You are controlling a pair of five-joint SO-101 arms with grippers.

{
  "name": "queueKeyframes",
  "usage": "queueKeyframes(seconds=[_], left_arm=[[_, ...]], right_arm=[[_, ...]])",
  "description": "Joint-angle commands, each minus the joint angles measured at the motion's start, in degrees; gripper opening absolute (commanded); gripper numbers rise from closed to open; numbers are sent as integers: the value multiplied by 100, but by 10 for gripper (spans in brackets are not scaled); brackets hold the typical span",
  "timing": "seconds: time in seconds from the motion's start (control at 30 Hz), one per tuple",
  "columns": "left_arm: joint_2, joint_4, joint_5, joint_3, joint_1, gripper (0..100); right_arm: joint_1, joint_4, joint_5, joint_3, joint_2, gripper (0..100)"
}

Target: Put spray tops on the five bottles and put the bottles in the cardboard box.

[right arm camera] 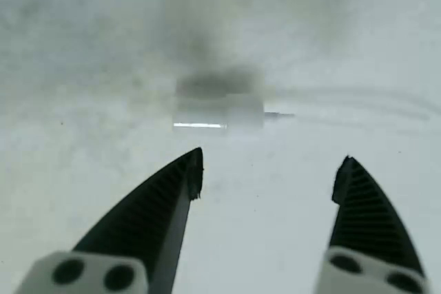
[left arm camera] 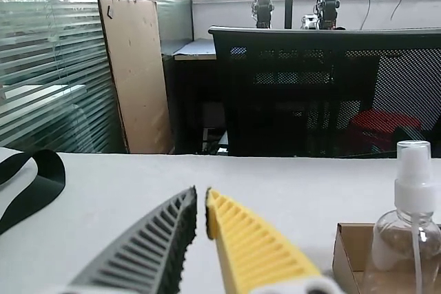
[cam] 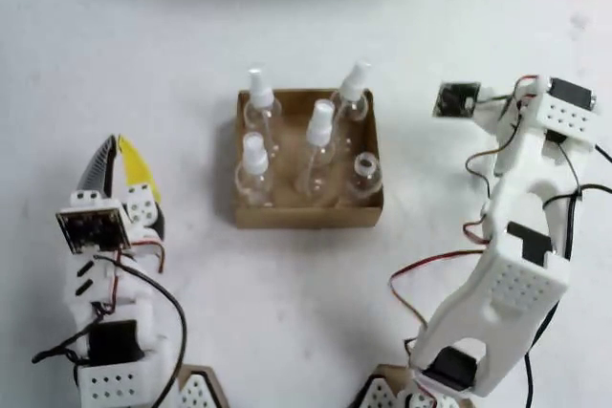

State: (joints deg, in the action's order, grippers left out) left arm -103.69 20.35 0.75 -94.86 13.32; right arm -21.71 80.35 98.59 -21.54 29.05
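We can read no text, label, brand, number or sign on anything in these views.

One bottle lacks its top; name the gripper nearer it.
Right. The right gripper hangs off the cardboard box's right side, by the uncapped bottle; the left gripper rests far left.

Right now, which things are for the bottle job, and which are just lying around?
For the job: cardboard box; four bottles with spray tops in it; one bottle with no top in it; a blurry loose spray top ahead of the open right pincer.
Just lying about: black strap; cardboard sheet; black mesh panel.
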Motion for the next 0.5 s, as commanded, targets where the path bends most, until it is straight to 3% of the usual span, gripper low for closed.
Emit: queueKeyframes(seconds=[0.0,0.23,0.47], left_arm=[[-84,-176,62,97,-48,32],[-84,-176,62,97,-48,32],[-84,-176,62,97,-48,32]], right_arm=[[-84,-127,167,-44,136,283],[-40,-462,185,-70,611,283],[-154,-488,774,-79,840,279]])
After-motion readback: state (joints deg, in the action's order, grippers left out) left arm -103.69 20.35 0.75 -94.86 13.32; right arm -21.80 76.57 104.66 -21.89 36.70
